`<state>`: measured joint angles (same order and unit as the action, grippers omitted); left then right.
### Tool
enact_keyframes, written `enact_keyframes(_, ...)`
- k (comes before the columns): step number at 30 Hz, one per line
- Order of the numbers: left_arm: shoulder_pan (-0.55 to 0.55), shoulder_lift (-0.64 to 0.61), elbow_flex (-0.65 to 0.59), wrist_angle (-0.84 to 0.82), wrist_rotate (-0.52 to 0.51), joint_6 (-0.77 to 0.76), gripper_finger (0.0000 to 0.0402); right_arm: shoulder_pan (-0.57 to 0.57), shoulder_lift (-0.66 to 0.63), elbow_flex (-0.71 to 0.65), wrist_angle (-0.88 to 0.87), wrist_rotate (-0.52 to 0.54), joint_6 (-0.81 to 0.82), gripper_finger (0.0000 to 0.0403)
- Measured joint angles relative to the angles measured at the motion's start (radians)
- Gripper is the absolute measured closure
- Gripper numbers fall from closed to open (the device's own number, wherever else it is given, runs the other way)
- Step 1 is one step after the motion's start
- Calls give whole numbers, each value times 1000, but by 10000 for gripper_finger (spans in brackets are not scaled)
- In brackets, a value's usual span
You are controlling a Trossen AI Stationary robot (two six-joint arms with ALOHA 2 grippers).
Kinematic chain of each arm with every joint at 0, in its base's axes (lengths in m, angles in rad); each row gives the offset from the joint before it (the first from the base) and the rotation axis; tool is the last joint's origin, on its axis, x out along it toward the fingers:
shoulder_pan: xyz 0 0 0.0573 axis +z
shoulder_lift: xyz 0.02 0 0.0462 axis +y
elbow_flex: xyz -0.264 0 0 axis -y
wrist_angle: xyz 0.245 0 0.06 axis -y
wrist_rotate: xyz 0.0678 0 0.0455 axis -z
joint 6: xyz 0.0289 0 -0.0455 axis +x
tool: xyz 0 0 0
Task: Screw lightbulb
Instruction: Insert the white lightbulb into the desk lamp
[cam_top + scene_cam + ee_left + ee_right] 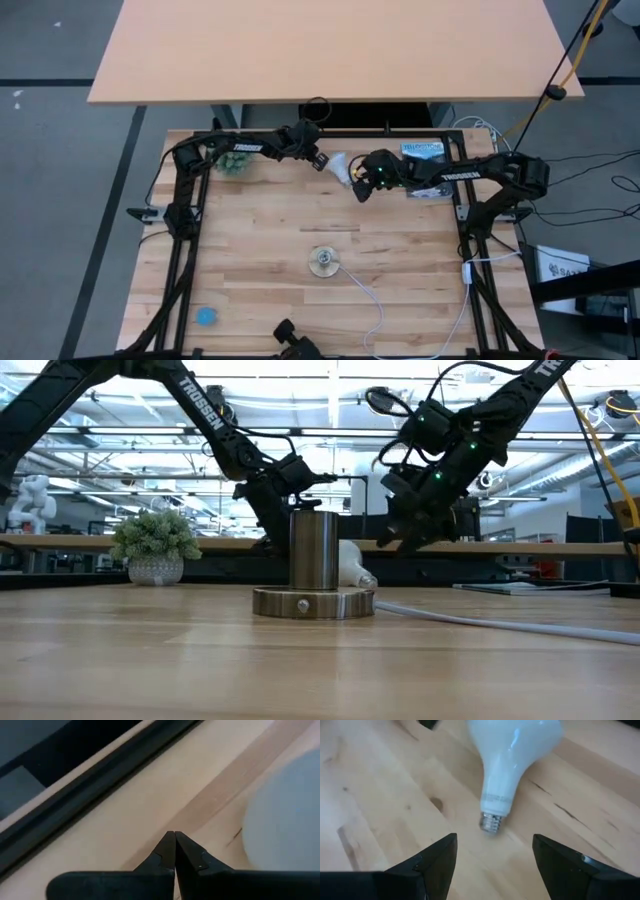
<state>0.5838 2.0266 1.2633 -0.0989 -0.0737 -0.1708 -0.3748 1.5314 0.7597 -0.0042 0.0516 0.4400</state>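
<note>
Lightbulb (512,757) flat on table, just beyond wide-spread right claw (495,857).

My left gripper (322,161) hangs pinched tight at the table's far edge; my right gripper (358,190) hovers beside it, fingers (437,857) spread wide.

Place: robotics lab or workshop.
Evidence: wooden workbench (330,300), dark frame-mounted arms, open ceiling trusses (120,435), loose cables (600,185) on grey floor.
</note>
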Motion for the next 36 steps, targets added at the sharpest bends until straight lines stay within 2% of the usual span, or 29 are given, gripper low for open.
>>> enact_keyframes(2,0,0,0,3,14,-3,401,11,0,0,22,0,-26,152)
enact_keyframes(6,-19,0,0,2,133,-3,401,46,23,0,53,1,-103,152)
enact_keyframes(13,-102,0,0,10,124,8,401,93,191,126,35,30,-204,151)
enact_keyframes(15,-117,0,0,7,114,8,401,93,242,193,-19,34,-226,152)
enact_keyframes(20,-145,2,-5,-19,105,18,401,88,374,375,-343,72,-353,152)
enact_keyframes(26,-152,3,-2,-10,119,3,401,85,453,513,-396,71,-355,153)
enact_keyframes(29,-138,3,-2,-28,120,8,401,84,462,531,-433,68,-334,176)
enact_keyframes(33,-108,1,0,-88,95,13,401,73,448,531,-515,53,-341,259)
enact_keyframes(36,-70,-3,0,-132,99,13,401,72,414,527,-614,58,-353,264)
